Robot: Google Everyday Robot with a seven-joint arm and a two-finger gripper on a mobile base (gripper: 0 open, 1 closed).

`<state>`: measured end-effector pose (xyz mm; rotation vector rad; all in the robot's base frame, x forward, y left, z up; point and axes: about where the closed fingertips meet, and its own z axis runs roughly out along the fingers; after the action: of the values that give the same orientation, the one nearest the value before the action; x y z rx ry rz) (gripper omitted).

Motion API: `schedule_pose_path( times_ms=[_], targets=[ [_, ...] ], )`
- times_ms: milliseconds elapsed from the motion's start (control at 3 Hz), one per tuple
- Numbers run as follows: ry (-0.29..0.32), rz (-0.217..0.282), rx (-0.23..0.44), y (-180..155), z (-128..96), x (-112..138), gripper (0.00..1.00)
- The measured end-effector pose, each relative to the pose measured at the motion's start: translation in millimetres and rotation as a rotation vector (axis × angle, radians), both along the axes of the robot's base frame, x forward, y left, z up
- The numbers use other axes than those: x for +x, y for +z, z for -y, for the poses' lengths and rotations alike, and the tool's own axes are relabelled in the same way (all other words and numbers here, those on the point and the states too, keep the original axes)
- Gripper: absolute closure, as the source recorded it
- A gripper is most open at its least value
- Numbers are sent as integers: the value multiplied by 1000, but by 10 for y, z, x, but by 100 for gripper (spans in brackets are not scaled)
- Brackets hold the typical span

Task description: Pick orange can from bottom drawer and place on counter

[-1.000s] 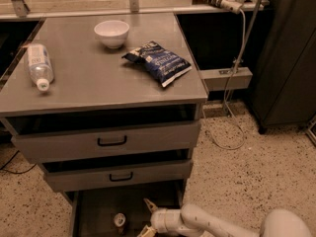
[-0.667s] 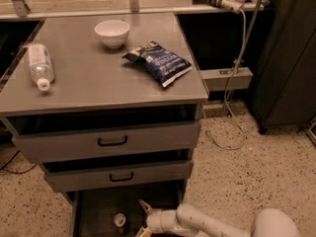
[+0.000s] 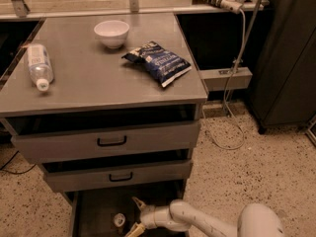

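Gripper [image 3: 132, 215] has slid a little left since the earlier frame, closer to the orange can [image 3: 118, 220]; we see nothing else shifted. It sits at the bottom centre of the frame, low inside the bottom drawer [image 3: 94, 209], which is pulled out. Jaws are spread wide, one finger angled up, the other down toward the frame edge, and they hold nothing. The white arm [image 3: 202, 222] runs in from the lower right.

The orange can stands upright on the drawer floor, silver top facing us, just left of the jaws. We cannot tell whether a finger touches it.

Above, the middle drawer [image 3: 120, 176] and top drawer [image 3: 111, 141] are pulled out a little, with dark gaps above their grey fronts and black handles.

On the bench [image 3: 98, 83]: a white bowl [image 3: 111, 32] at the upper centre, a dark blue chip bag [image 3: 158, 62] right of centre, and a clear plastic bottle [image 3: 38, 65] lying on its side at the left edge. The bag lies close to the bowl, the bottle well apart.

A cable [image 3: 237, 63] hangs down at the upper right, above the speckled floor [image 3: 256, 172].
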<state>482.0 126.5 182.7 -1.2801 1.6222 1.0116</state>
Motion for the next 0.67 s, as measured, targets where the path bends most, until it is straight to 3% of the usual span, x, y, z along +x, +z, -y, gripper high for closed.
schedule_pose_path(
  times_ms=[333, 667],
  targets=[
    [0, 0, 0, 1, -4, -2, 0],
    [35, 21, 1, 13, -191, -93, 0]
  ],
)
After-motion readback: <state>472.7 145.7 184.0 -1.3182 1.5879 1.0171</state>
